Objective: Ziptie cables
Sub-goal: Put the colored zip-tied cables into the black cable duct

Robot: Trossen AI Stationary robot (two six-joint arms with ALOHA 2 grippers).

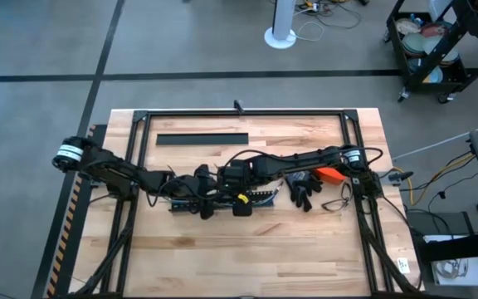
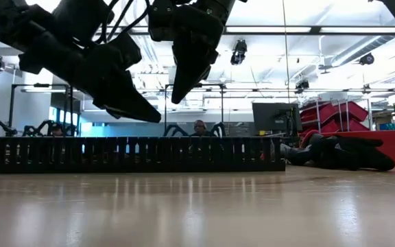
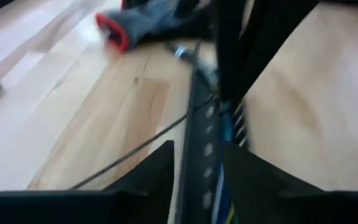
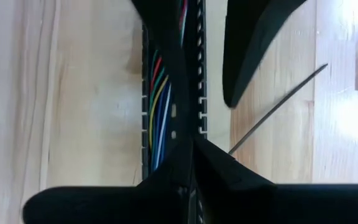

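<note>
Both grippers are gathered over a long black comb-toothed plastic duct [image 1: 222,199] lying on the pale wooden table [image 1: 247,249]. Seen from the right wrist, the right gripper [image 4: 194,134] is held directly above the duct, its dark fingers [image 4: 253,43] closed together. The bundle of thin coloured wires [image 4: 157,106], red, green, yellow, blue and white, is seen running along the inside of the duct, just beside one of the left gripper's fingers and under its tip. A thin straight dark ziptie [image 4: 278,106] is held in the right gripper's closed fingers and sticks out to the side over the wood. The left gripper [image 3: 197,162] is spread, with the duct's perforated edge and a blue wire passing between its fingers; nothing is seen clamped in it. A grey glove with a red cuff [image 3: 135,25] lies beyond the fingers. The ziptie appears not yet threaded. If a finger is lowered carelessly, a comb tooth could be caught or the wires pinched; the flat, thin ziptie could also be pushed against the duct instead of being threaded.
</note>
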